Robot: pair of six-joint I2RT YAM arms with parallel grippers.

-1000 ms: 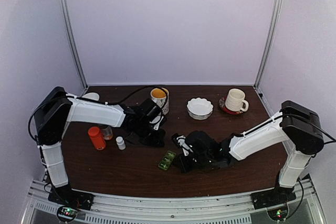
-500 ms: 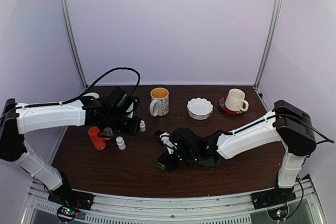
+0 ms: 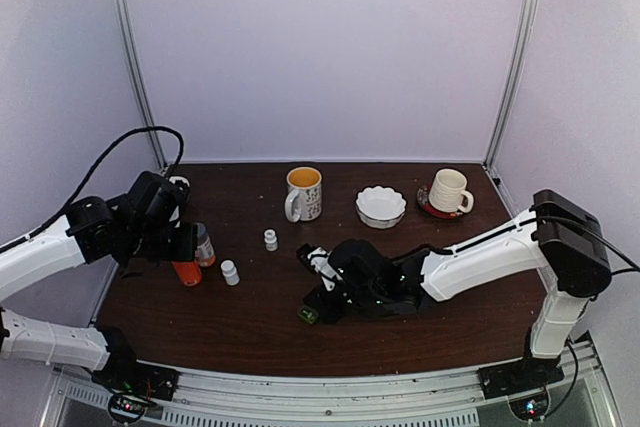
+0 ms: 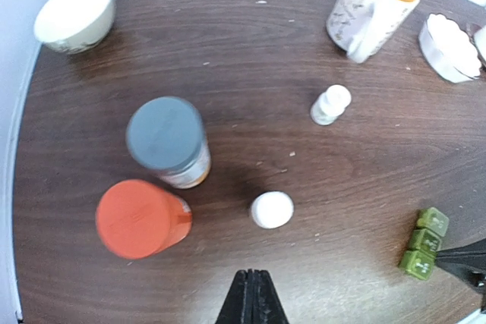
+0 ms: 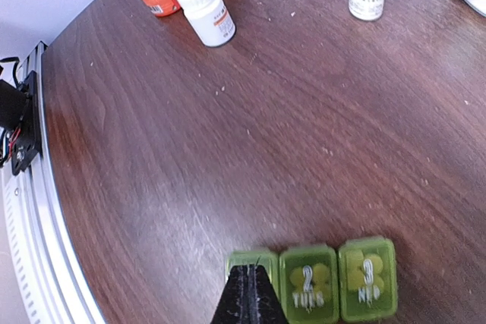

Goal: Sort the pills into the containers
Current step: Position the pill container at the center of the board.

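Note:
The green pill box [image 5: 334, 280] is the container; it lies near the table's front middle, lids up, and also shows as pill box [image 3: 310, 314] and pill box [image 4: 424, 243]. Yellow pills [image 5: 307, 277] show through the lids marked 2 and 3. My right gripper [image 5: 249, 277] is shut, with its tips over the box's leftmost compartment; from above this right gripper [image 3: 318, 299] is just beside the box. My left gripper [image 4: 253, 294] is shut and empty. It hovers short of a white-capped bottle [image 4: 272, 209]. In the top view the left gripper [image 3: 182, 242] is at the left by the bottles.
An orange bottle [image 3: 185, 272], a grey-capped bottle [image 3: 203, 245] and two small white bottles [image 3: 230, 272] [image 3: 270, 239] stand at the left. A yellow-lined mug [image 3: 303, 192], a white bowl [image 3: 381, 205] and a mug on a red saucer [image 3: 448, 192] line the back. A cream bowl [image 4: 76, 13] sits far left.
My left arm pulled back from the table's middle to the left side, uncovering a small white bottle near the mug. My right gripper slid left onto the pill box's end.

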